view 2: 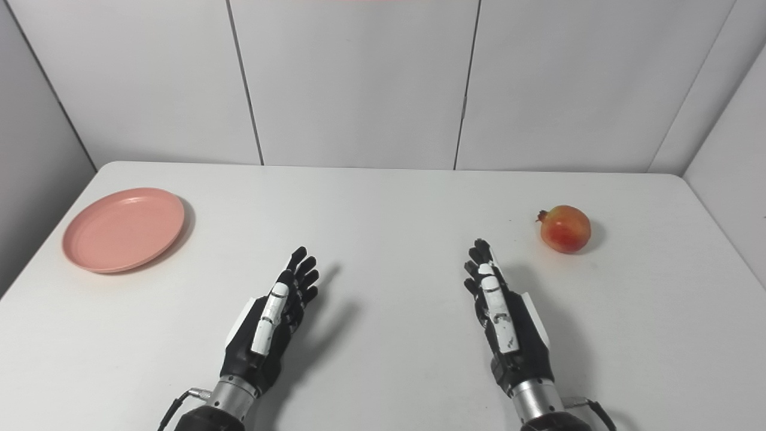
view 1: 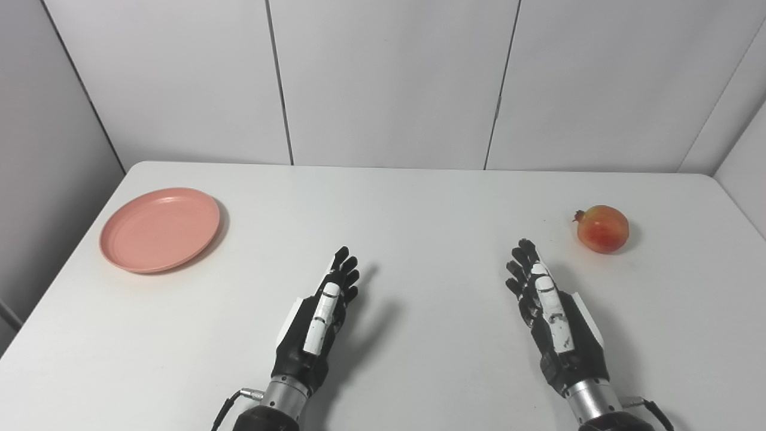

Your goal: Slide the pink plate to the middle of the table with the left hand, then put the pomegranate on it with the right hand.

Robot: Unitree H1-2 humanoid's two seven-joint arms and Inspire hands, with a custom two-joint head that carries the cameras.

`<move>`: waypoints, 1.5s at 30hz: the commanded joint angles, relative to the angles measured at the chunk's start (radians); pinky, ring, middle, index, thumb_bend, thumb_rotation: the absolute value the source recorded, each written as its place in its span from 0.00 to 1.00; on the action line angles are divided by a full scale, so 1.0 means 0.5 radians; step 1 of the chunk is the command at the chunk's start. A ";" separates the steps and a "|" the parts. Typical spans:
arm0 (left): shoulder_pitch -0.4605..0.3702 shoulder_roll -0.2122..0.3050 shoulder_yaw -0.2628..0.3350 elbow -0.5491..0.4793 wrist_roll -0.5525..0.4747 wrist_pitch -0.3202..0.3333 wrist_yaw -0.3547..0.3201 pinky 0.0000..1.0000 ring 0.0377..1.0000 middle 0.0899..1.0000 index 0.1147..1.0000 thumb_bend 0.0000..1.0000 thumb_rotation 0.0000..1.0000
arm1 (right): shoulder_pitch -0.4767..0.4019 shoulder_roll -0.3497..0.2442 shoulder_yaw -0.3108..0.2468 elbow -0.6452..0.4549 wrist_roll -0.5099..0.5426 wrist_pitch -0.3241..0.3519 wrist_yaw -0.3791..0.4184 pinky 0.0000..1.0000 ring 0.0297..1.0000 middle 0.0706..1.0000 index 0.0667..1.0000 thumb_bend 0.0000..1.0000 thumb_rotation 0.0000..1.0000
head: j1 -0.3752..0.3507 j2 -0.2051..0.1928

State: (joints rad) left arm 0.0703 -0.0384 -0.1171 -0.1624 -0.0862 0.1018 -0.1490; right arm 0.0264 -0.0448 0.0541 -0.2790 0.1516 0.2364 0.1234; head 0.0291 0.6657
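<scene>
A round pink plate (view 1: 159, 228) lies flat near the table's left edge, with nothing on it. A red-yellow pomegranate (view 1: 602, 228) rests on the table at the far right. My left hand (view 1: 323, 314) hovers over the near middle of the table, fingers stretched out and apart, holding nothing, well to the right of the plate. My right hand (view 1: 547, 305) is likewise open with fingers extended, a short way near and left of the pomegranate, not touching it.
The white table (view 1: 419, 203) is backed by white wall panels (view 1: 389, 78) behind and at both sides. Its left edge runs close to the plate, its right edge well away from the pomegranate.
</scene>
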 commanded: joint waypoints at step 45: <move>0.051 -0.050 -0.156 0.051 0.174 -0.167 0.170 1.00 0.99 1.00 1.00 0.43 1.00 | 0.025 -0.084 -0.027 -0.037 0.102 -0.143 0.112 1.00 1.00 1.00 1.00 0.15 1.00 | 0.398 -0.286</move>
State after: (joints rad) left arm 0.0788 -0.0568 -0.1974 -0.1184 0.0029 0.0302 -0.0596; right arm 0.0594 -0.0927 0.0413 -0.2798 0.2046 0.2080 0.1807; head 0.2286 0.5216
